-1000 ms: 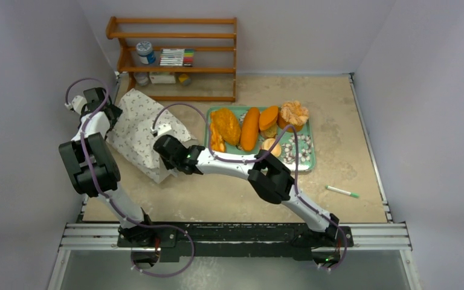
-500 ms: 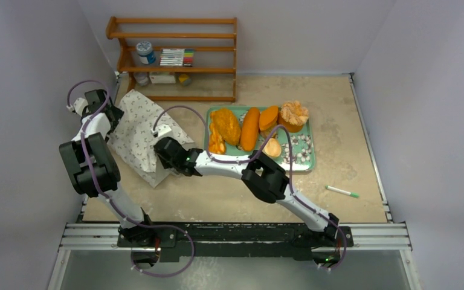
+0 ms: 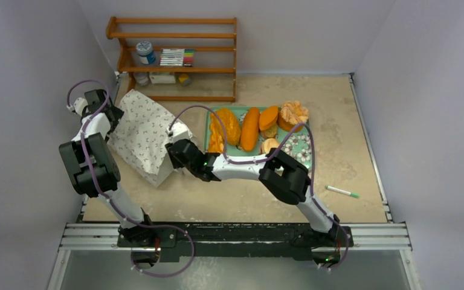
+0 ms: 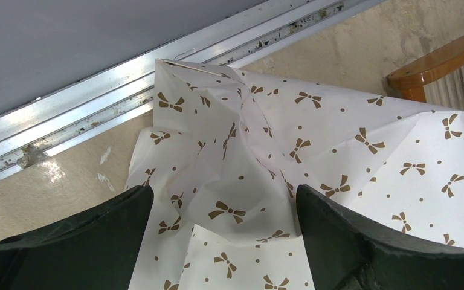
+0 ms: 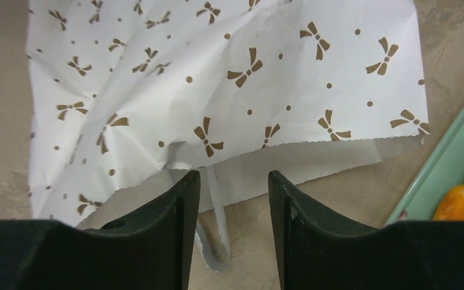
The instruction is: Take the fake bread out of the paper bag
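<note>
The white paper bag point(image 3: 144, 128) with brown bows lies creased and heaped up at the table's left. My left gripper point(image 3: 111, 115) hangs open over its far corner point(image 4: 241, 127), jaws wide, nothing held. At the bag's mouth point(image 5: 290, 154) my right gripper point(image 3: 174, 150) is open, and the bag's white handle loop point(image 5: 220, 238) lies loose on the table between its fingers. The fake bread sits on the green tray point(image 3: 310, 163): a lumpy loaf point(image 3: 228, 125), a long loaf point(image 3: 249, 128), a ruffled pastry point(image 3: 293, 112) and smaller pieces. An orange piece point(image 5: 462, 196) shows at the right wrist view's edge.
A wooden shelf point(image 3: 175, 57) with a jar and markers stands at the back left. A green-tipped pen point(image 3: 342, 191) lies on the table at the right. An aluminium rail point(image 4: 96, 109) runs along the wall beyond the bag.
My right gripper has opened and let go of the bag's edge, then drawn back to the right. The bag's lifted side is still raised. The left arm has held still.
</note>
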`<state>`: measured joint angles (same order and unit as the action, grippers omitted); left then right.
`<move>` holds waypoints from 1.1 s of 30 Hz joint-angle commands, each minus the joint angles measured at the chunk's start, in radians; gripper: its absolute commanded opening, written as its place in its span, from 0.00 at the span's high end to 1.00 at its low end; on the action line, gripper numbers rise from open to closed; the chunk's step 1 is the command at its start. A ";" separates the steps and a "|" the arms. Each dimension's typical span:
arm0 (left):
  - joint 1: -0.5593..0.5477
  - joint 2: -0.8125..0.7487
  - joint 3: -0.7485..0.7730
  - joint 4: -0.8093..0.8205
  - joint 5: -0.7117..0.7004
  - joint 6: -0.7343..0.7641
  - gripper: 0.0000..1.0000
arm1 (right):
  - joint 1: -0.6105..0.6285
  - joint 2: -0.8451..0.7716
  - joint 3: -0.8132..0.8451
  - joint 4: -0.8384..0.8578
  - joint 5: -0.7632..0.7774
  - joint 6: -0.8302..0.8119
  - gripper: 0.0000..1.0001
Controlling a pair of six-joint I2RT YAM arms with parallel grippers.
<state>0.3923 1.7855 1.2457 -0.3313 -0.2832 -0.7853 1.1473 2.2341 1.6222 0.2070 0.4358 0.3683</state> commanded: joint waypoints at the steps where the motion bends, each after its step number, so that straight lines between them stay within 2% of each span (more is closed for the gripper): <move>1: 0.002 -0.041 0.000 -0.003 0.002 -0.005 0.11 | 0.009 -0.085 -0.057 0.154 -0.019 -0.021 0.52; 9: 0.002 -0.051 0.001 -0.008 -0.001 -0.001 0.11 | 0.035 -0.075 -0.101 0.189 -0.114 -0.052 0.50; 12: 0.002 -0.055 0.001 -0.009 -0.002 0.000 0.11 | 0.038 -0.062 -0.100 0.191 -0.131 -0.060 0.45; 17: 0.002 -0.058 0.002 -0.014 -0.002 0.001 0.11 | 0.041 -0.050 -0.087 0.190 -0.141 -0.073 0.43; 18: 0.002 -0.059 0.002 -0.014 -0.001 0.000 0.11 | 0.041 -0.043 -0.079 0.184 -0.143 -0.076 0.34; 19: 0.002 -0.059 0.002 -0.014 -0.001 0.001 0.11 | 0.040 -0.036 -0.072 0.175 -0.142 -0.076 0.31; 27: 0.003 -0.064 0.005 -0.021 -0.004 0.006 0.11 | 0.040 0.007 -0.072 0.185 -0.152 -0.071 0.31; 33: 0.002 -0.063 0.001 -0.020 -0.007 0.008 0.11 | 0.040 0.032 -0.074 0.223 -0.166 -0.085 0.36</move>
<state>0.3923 1.7706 1.2453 -0.3565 -0.2836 -0.7845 1.1866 2.2723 1.5192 0.3607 0.2878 0.3058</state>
